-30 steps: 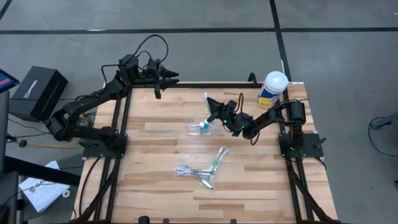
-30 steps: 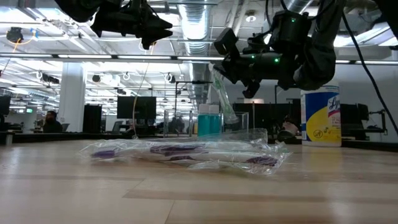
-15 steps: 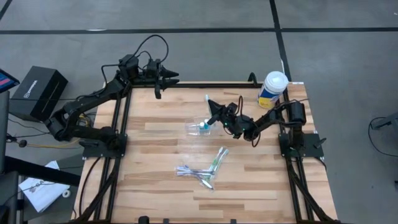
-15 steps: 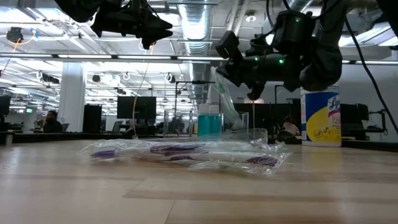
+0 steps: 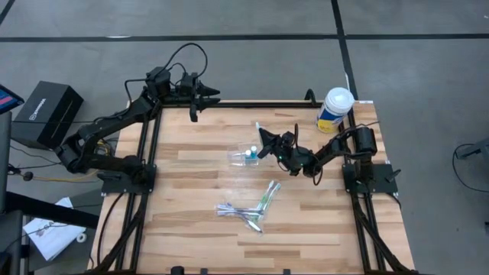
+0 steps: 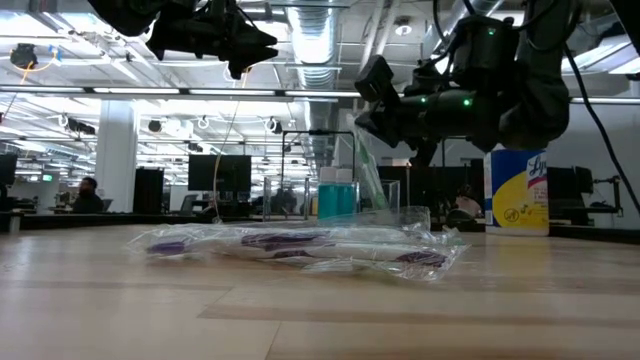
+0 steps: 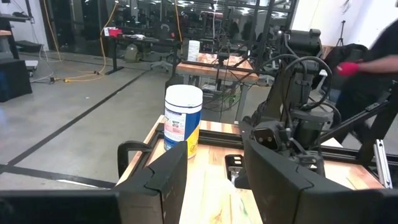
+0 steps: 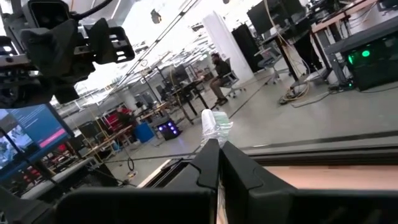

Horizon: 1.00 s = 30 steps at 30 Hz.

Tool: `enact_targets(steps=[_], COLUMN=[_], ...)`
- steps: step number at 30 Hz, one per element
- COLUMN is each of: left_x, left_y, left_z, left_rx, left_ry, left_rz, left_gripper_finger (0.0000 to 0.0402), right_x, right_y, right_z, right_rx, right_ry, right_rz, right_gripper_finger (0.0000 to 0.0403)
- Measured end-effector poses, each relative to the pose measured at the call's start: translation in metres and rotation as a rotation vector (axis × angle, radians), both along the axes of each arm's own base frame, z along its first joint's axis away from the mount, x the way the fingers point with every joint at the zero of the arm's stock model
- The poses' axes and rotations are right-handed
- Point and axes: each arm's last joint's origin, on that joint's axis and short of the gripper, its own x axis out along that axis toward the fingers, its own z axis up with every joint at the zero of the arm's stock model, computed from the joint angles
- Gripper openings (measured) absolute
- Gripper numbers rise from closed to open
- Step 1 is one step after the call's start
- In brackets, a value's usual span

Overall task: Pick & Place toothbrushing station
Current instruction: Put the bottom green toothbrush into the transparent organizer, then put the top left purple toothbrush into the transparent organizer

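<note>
My right gripper hovers above the table's middle, just right of the clear cup, and is shut on a wrapped green toothbrush. The cup lies on the table with blue tubes inside. Several wrapped green and purple-white toothbrushes lie flat nearer the front edge; they fill the foreground in the low view. My left gripper is open and empty, raised over the table's far left edge; its fingers show in its wrist view. My right gripper pinches the toothbrush in its clear wrapper between its two shut fingers. One wrapper end sticks out past the fingertips, toward the far edge. The toothbrush slants down below the fingers. Whether its lower end touches anything, I cannot tell.
A white-lidded yellow-and-blue canister stands at the table's far right corner, beside the right arm's base; it also shows in the left wrist view. Bare wood lies at the table's left and near right. A black box sits off the table's left.
My right gripper has drifted a little downward with the toothbrush still pinched. The toothbrush's free end has moved with it. The cup and the loose toothbrushes have stayed put.
</note>
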Motion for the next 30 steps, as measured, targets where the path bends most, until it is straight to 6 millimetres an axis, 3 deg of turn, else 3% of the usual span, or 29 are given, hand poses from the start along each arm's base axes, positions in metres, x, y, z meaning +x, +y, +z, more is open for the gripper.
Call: enact_targets(steps=[8, 21, 25, 30], left_x=[0.000, 0.000, 0.000, 0.000], left_y=[0.000, 0.000, 0.000, 0.000], left_z=[0.000, 0.000, 0.000, -0.001], left_rx=[-0.001, -0.003, -0.004, -0.007], left_ry=[0.001, 0.003, 0.003, 0.010], left_rz=[0.000, -0.008, -0.008, -0.008], left_gripper_finger=[0.0154, 0.0154, 0.0154, 0.0154], right_x=[0.001, 0.001, 0.001, -0.001], right_y=[0.003, 0.004, 0.004, 0.006], right_z=[0.000, 0.001, 0.001, 0.015], right_rx=[0.043, 0.069, 0.068, 0.040], right_ry=[-0.053, -0.088, -0.088, -0.105], right_rz=[0.045, 0.078, 0.077, 0.074], right_gripper_finger=[0.0022, 0.0204, 0.0219, 0.0210])
